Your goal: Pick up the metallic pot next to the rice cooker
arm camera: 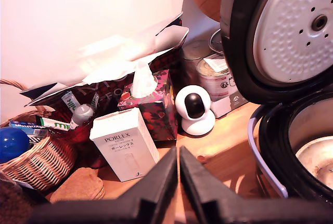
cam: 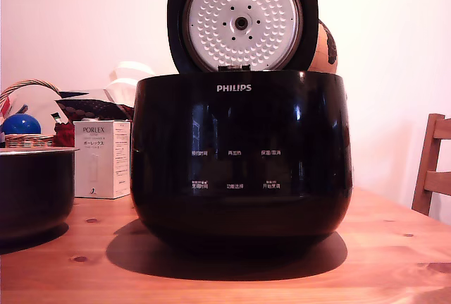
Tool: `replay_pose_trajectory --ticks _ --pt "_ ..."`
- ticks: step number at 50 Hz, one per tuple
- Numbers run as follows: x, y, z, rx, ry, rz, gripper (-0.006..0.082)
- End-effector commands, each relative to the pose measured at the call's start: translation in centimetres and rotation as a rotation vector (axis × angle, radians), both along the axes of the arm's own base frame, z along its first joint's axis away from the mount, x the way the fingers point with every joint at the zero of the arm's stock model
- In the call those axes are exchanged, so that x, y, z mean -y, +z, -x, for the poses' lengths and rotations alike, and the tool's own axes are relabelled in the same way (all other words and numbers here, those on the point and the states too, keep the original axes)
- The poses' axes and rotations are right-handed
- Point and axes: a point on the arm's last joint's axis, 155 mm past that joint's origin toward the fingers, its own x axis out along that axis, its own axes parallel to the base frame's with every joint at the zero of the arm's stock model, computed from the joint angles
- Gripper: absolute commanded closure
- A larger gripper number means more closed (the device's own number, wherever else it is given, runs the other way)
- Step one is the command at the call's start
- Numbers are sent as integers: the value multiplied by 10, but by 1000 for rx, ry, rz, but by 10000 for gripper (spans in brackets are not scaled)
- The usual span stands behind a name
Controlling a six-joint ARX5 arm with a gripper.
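Observation:
The metallic pot [cam: 35, 191], dark with a thin silvery rim, stands on the wooden table [cam: 380, 247] at the exterior view's left edge, partly cut off. Beside it, at centre, sits the large glossy black rice cooker [cam: 239, 163] with its lid [cam: 242, 18] raised. In the wrist view the cooker [arm camera: 276, 146] stands open, its lid [arm camera: 291, 31] up. My gripper [arm camera: 178, 154] shows only in the wrist view: its two black fingers are shut together with nothing between them, above the table near the cooker. The pot does not show clearly in the wrist view.
Behind the pot stand a wicker basket [cam: 28, 138] holding a blue ball [cam: 21, 123] and a white Porlex box [cam: 102, 159]. The wrist view adds a floral tissue box [arm camera: 156, 104], a small white camera [arm camera: 194, 110] and tins [arm camera: 216, 76]. A wooden chair [cam: 431, 166] stands at the exterior view's right.

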Motion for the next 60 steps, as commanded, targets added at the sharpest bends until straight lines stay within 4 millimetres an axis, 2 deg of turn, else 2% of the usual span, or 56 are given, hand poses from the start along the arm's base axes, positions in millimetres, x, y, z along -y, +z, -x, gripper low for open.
replay_pose_trajectory --ticks 1,10,23,35,43,47,54,60 --pt "-15 -43 17 -135 -85 -198 789" --pt "-27 -69 31 -228 -118 -304 789" --pt "-35 -102 60 -363 -235 -488 789" --pt "-44 -137 97 -623 -346 -580 789" --pt "-47 -157 107 -753 -391 -611 780" --pt "-47 -165 106 -794 -403 -616 697" --pt "-46 -176 94 -818 -410 -636 405" --pt "-42 -182 79 -803 -409 -640 311"
